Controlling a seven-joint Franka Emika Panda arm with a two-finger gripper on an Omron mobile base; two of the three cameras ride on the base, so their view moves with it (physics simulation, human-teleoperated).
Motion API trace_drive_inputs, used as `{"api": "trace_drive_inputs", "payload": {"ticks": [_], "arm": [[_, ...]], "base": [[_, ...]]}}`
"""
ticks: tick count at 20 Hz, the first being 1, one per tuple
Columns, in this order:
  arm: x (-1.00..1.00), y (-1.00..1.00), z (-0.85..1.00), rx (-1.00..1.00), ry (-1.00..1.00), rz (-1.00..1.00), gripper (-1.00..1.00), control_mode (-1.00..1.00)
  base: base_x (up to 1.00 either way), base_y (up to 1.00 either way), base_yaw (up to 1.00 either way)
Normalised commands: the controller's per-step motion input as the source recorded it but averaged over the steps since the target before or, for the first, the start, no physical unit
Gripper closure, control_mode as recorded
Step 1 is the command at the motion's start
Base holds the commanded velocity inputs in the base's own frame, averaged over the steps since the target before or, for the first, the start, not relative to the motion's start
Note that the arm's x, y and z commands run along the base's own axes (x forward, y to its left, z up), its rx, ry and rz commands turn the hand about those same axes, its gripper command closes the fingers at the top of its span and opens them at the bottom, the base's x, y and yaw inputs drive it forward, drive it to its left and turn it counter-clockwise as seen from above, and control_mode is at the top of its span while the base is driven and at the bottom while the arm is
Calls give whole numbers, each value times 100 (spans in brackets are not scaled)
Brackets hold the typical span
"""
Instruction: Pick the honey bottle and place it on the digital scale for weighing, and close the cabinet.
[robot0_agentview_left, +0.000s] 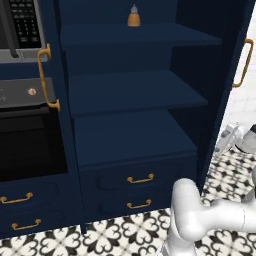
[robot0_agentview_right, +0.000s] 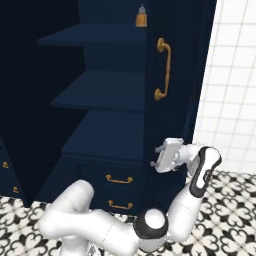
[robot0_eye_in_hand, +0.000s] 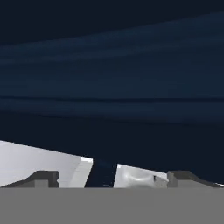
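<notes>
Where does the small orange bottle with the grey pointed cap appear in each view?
Left base view: the small orange bottle with the grey pointed cap stands on the top shelf of the open navy-blue cabinet, near the top centre.
Right base view: same shelf, top centre, beside the right door's edge.
Hand view: only dark blue panel.
Shared landmark: the right door's vertical brass handle.

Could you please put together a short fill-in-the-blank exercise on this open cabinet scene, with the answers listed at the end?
1. The orange bottle with the grey cap stands on the ____ shelf of the cabinet.
2. The cabinet's doors are ____.
3. The gripper is beside the cabinet's right door, and its jaws are ____.
4. The drawer handles are ____ in colour.

Missing words: top; open; open; brass
</notes>
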Motion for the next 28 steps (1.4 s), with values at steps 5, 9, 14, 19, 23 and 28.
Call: {"api": "trace_drive_inputs", "payload": {"ticks": [5, 9, 14, 19, 23, 28], "arm": [[62, 55, -22, 36, -12, -56, -100, -100], [76, 35, -7, 32, -1, -60, -100, -100], [97, 1, -2, 35, 0, -52, -100, -100], [90, 7, -1, 9, 7, -60, -100, -100], [59, 3, 0, 0, 33, -62, -100, -100], [54, 0, 6, 0, 63, -49, -100, -100]], "base": [[0, 0, 0], [0, 0, 0], [0, 0, 0], [0, 0, 0], [0, 0, 0], [0, 0, 0]]}}
